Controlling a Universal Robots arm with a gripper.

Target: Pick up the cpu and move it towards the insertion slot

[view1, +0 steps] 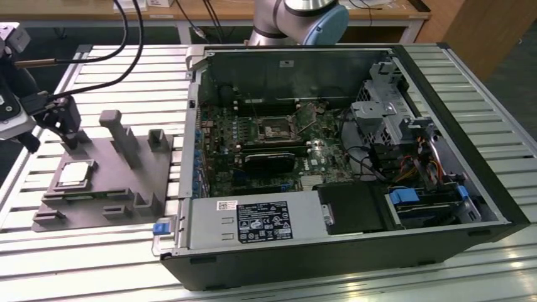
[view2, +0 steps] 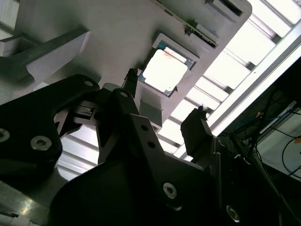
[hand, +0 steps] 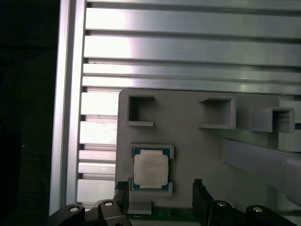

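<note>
end effector: apart, empty | cpu: seated in grey fixture, just ahead, untouched

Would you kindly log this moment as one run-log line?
black gripper: open, holding nothing | silvery-white square cpu: lying in grey plastic fixture | silver-framed insertion slot: inside open computer case

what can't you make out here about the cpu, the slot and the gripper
1. Slot: in the exterior view it is too small and dark to tell whether its centre is bare or covered.
2. Gripper: it is open, and both wrist views look along it, so its exact height over the fixture cannot be judged.
3. cpu: its underside is hidden by the fixture recess it lies in.
</note>
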